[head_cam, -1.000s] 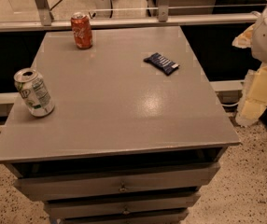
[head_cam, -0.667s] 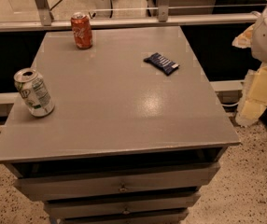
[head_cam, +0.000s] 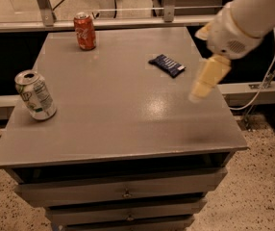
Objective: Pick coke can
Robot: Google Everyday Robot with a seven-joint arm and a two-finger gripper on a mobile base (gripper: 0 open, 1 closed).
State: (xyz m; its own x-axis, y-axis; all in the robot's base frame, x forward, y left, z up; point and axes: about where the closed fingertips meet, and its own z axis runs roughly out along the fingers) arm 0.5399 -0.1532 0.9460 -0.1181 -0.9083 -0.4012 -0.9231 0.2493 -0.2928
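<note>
The coke can [head_cam: 85, 31] is red-orange with white script and a silver top. It stands upright at the back left of the grey cabinet top [head_cam: 118, 105]. My gripper [head_cam: 206, 79] hangs blurred over the right side of the top, just right of a dark snack packet. It is far to the right of the can and touches nothing that shows. The white arm [head_cam: 253, 18] reaches in from the upper right.
A silver-white can with green markings [head_cam: 35, 95] stands upright near the left edge. A dark blue snack packet [head_cam: 167, 65] lies right of centre. Drawers [head_cam: 125, 194] run below the front edge. A rail and glass [head_cam: 128, 13] stand behind the cabinet.
The arm and gripper have swung in from the right edge to above the right side of the cabinet top. The cans and the packet have not moved.
</note>
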